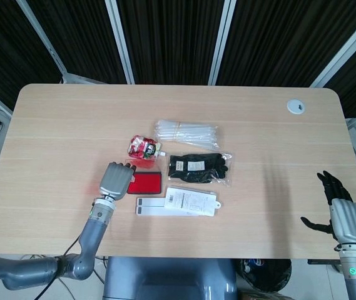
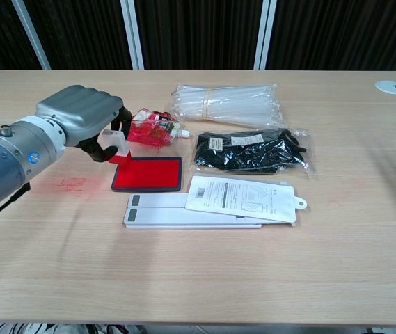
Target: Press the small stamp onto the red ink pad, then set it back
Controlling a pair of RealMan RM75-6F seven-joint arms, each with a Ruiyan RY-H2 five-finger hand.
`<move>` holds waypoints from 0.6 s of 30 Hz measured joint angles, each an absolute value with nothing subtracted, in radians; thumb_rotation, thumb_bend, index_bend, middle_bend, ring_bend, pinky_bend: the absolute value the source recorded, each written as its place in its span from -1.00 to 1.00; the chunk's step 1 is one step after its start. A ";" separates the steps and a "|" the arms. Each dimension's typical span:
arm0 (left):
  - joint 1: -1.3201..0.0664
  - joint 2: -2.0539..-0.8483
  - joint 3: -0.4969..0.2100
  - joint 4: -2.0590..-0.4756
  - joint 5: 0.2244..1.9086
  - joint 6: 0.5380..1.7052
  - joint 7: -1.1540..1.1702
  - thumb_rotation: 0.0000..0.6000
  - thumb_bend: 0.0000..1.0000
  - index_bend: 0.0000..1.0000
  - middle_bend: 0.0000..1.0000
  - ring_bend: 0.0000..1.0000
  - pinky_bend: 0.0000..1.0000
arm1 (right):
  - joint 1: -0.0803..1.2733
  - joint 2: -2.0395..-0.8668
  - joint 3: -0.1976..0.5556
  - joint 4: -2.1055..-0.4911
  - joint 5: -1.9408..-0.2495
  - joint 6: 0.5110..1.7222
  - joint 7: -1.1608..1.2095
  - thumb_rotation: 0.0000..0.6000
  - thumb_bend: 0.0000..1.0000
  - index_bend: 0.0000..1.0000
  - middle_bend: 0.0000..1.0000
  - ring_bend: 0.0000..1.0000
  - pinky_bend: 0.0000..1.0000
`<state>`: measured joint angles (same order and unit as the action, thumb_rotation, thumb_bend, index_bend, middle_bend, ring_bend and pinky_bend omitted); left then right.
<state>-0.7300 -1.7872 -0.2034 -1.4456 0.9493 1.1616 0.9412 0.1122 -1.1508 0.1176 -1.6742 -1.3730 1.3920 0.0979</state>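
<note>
My left hand [image 2: 79,118] [image 1: 116,179] grips the small stamp [image 2: 119,147], a white block with a red base, and holds it over the left edge of the red ink pad [image 2: 149,174] [image 1: 146,183]. In the head view the hand covers the stamp and the pad's left end. A faint red stamp mark [image 2: 70,184] shows on the table left of the pad. My right hand [image 1: 342,211] hangs open over the table's front right corner, far from everything; the chest view does not show it.
Behind the pad lies a red-and-white pouch [image 2: 153,129]. A bundle of clear straws [image 2: 224,103] and a black bagged item [image 2: 251,151] lie to the right. A white card package [image 2: 243,198] rests on a white strip [image 2: 157,211] in front of the pad.
</note>
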 measured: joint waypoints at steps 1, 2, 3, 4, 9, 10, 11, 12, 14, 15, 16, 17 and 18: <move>-0.734 -1.796 -0.205 -1.439 0.943 1.163 0.950 1.00 0.02 0.48 0.47 0.11 0.19 | 0.112 -1.150 0.118 -1.675 -1.372 1.391 0.100 1.00 -0.85 -1.00 -1.00 -1.00 -0.69; -0.739 -1.806 -0.207 -1.429 0.935 1.165 0.960 1.00 0.02 0.48 0.47 0.11 0.19 | 0.112 -1.150 0.118 -1.675 -1.371 1.390 0.101 1.00 -0.85 -1.00 -1.00 -1.00 -0.69; -0.743 -1.813 -0.207 -1.422 0.931 1.167 0.966 1.00 0.02 0.48 0.47 0.11 0.19 | 0.112 -1.150 0.118 -1.675 -1.371 1.390 0.102 1.00 -0.85 -1.00 -1.00 -1.00 -0.69; -0.746 -1.819 -0.208 -1.416 0.928 1.167 0.970 1.00 0.02 0.48 0.48 0.11 0.19 | 0.113 -1.150 0.118 -1.675 -1.371 1.389 0.103 1.00 -0.85 -1.00 -1.00 -1.00 -0.69; -0.761 -1.853 -0.212 -1.375 0.908 1.166 0.982 1.00 0.02 0.49 0.48 0.12 0.20 | 0.113 -1.148 0.118 -1.675 -1.369 1.387 0.106 1.00 -0.85 -1.00 -1.00 -1.00 -0.69; -0.763 -1.859 -0.212 -1.367 0.906 1.165 0.984 1.00 0.02 0.49 0.49 0.12 0.20 | 0.113 -1.148 0.118 -1.675 -1.368 1.386 0.106 1.00 -0.85 -1.00 -1.00 -1.00 -0.69; -0.767 -1.867 -0.213 -1.357 0.902 1.164 0.986 1.00 0.02 0.49 0.49 0.12 0.20 | 0.113 -1.148 0.118 -1.676 -1.368 1.386 0.107 1.00 -0.85 -1.00 -1.00 -1.00 -0.69; -0.769 -1.872 -0.213 -1.350 0.899 1.162 0.987 1.00 0.02 0.49 0.49 0.12 0.20 | 0.113 -1.148 0.118 -1.676 -1.368 1.386 0.107 1.00 -0.85 -1.00 -1.00 -1.00 -0.69; -0.774 -1.883 -0.213 -1.334 0.896 1.160 0.988 1.00 0.02 0.49 0.49 0.12 0.20 | 0.113 -1.148 0.119 -1.675 -1.367 1.385 0.107 1.00 -0.85 -1.00 -1.00 -1.00 -0.69; -0.776 -1.887 -0.213 -1.328 0.895 1.159 0.988 1.00 0.02 0.49 0.49 0.12 0.20 | 0.113 -1.148 0.119 -1.675 -1.367 1.385 0.108 1.00 -0.85 -1.00 -1.00 -1.00 -0.69; -0.777 -1.891 -0.212 -1.322 0.893 1.157 0.988 1.00 0.02 0.50 0.49 0.12 0.20 | 0.113 -1.148 0.119 -1.675 -1.366 1.385 0.108 1.00 -0.85 -1.00 -1.00 -1.00 -0.69; -0.779 -1.895 -0.211 -1.316 0.892 1.155 0.989 1.00 0.02 0.50 0.49 0.12 0.20 | 0.113 -1.148 0.119 -1.675 -1.366 1.385 0.108 1.00 -0.85 -1.00 -1.00 -1.00 -0.69; -0.780 -1.898 -0.210 -1.311 0.892 1.154 0.988 1.00 0.02 0.50 0.49 0.12 0.21 | 0.113 -1.148 0.119 -1.675 -1.366 1.385 0.108 1.00 -0.85 -1.00 -1.00 -1.00 -0.69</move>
